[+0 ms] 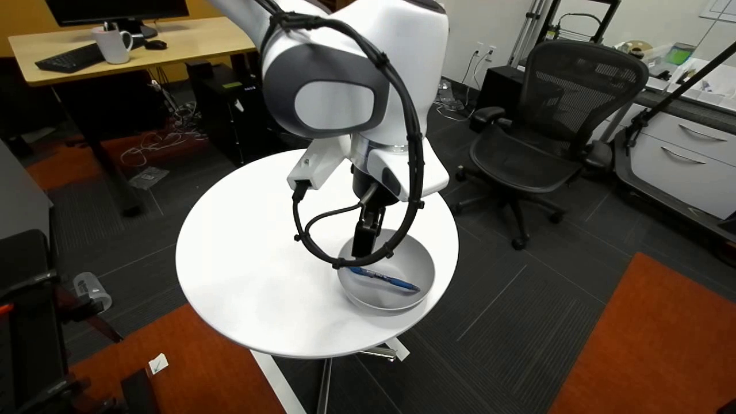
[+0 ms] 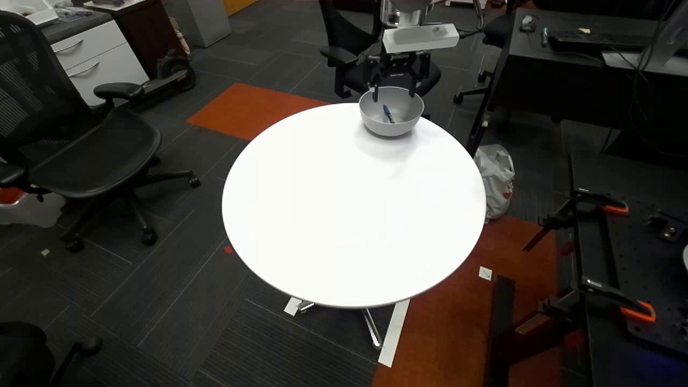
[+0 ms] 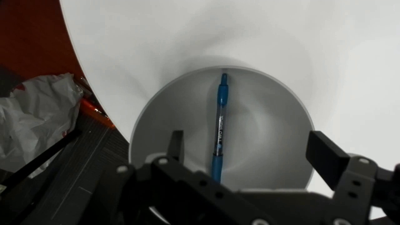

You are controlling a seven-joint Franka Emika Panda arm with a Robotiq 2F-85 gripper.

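A blue pen (image 3: 221, 125) with a clear, lettered barrel leans inside a grey bowl (image 3: 281, 109), its clicker end up near the rim. The bowl stands close to the edge of a round white table (image 1: 259, 270). My gripper (image 3: 245, 140) is open over the bowl, fingers wide apart and holding nothing. In the wrist view the pen shows between the fingers, nearer the left one; its lower tip is hidden behind the gripper. Both exterior views show the gripper (image 2: 394, 94) at the bowl (image 2: 391, 129) with the pen (image 1: 385, 278) inside; whether a finger touches the bowl, I cannot tell.
A black mesh chair (image 1: 552, 115) stands beyond the table. A crumpled white plastic bag (image 2: 494, 177) lies on the floor beside the table edge. A dark bench (image 2: 618, 258) with orange-tipped clamps is nearby. A desk (image 1: 195, 40) holds a white mug (image 1: 113, 47).
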